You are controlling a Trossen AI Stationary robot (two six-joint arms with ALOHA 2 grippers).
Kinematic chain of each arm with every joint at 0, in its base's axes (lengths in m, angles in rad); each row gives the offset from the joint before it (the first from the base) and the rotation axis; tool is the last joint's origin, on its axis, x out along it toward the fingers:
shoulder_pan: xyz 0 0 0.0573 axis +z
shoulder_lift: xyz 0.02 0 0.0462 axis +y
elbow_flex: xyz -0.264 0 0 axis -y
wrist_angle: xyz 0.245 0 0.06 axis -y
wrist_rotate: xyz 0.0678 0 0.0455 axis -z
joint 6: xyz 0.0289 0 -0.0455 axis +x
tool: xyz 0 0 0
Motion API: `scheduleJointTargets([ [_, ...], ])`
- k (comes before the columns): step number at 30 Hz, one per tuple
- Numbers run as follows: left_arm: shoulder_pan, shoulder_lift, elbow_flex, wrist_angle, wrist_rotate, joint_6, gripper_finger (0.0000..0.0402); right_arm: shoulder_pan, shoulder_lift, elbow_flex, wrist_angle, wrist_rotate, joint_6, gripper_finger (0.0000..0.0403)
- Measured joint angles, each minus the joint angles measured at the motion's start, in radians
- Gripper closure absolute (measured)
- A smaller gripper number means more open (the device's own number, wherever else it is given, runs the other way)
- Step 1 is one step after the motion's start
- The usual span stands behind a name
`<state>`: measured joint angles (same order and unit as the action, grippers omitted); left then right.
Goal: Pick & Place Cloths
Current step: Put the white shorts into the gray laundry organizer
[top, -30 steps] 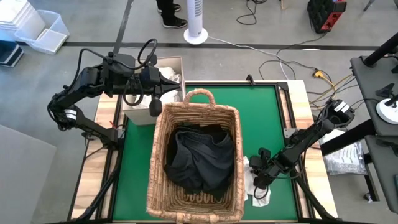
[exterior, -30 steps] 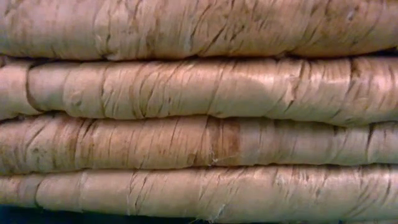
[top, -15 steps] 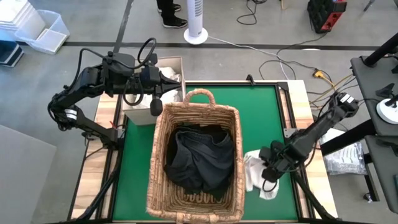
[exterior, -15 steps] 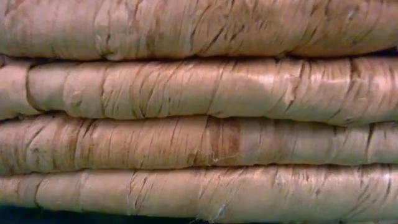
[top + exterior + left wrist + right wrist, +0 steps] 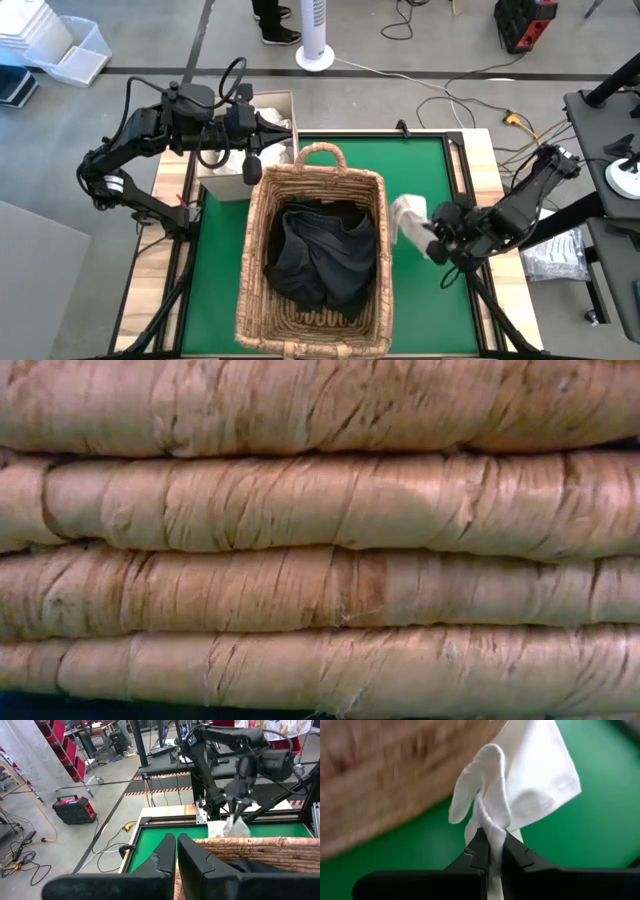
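— Grey concrete floor surrounds our table, and on the green mat (image 5: 425, 165) we see the wicker basket (image 5: 258, 262) standing in the middle. Where are the cloths?

— We count a dark cloth (image 5: 320, 255) heaped inside the basket, and a white cloth (image 5: 409, 214) hanging in the air just beside the basket's right wall, above the mat.

— What holds it up?

— Our right gripper (image 5: 492, 851) does: its fingers are pressed together on a bunched fold of the white cloth, and the rest of the fabric fans out past the tips.

— And our left gripper (image 5: 176, 849)?

— We find it off the mat, beyond the basket's far left corner, over a small open box (image 5: 225, 183), fingers pressed together on nothing. From table height we see only the basket's woven coils.
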<state>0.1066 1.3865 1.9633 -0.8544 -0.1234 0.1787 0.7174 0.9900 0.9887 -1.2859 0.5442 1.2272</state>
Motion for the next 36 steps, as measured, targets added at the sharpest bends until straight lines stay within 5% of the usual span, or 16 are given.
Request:
scheduleJointTargets([
  [11,0.0,0.0,0.0,0.07,0.003,0.0,0.0401,-0.002,0.008,0.315,-0.129,0.462,-0.107,0.039],
  [20,0.0,0.017,0.0,0.16,0.004,0.003,0.0401,-0.003,0.026,0.546,-0.047,0.675,-0.427,0.039],
  [27,0.0,0.08,0.0,0.225,0.052,-0.009,0.0392,-0.003,0.037,0.61,0.321,0.713,-0.927,0.039],
  [36,-0.001,0.161,0.0,0.28,0.162,-0.056,0.0319,-0.003,0.084,0.61,0.816,0.648,-1.498,0.039],
])
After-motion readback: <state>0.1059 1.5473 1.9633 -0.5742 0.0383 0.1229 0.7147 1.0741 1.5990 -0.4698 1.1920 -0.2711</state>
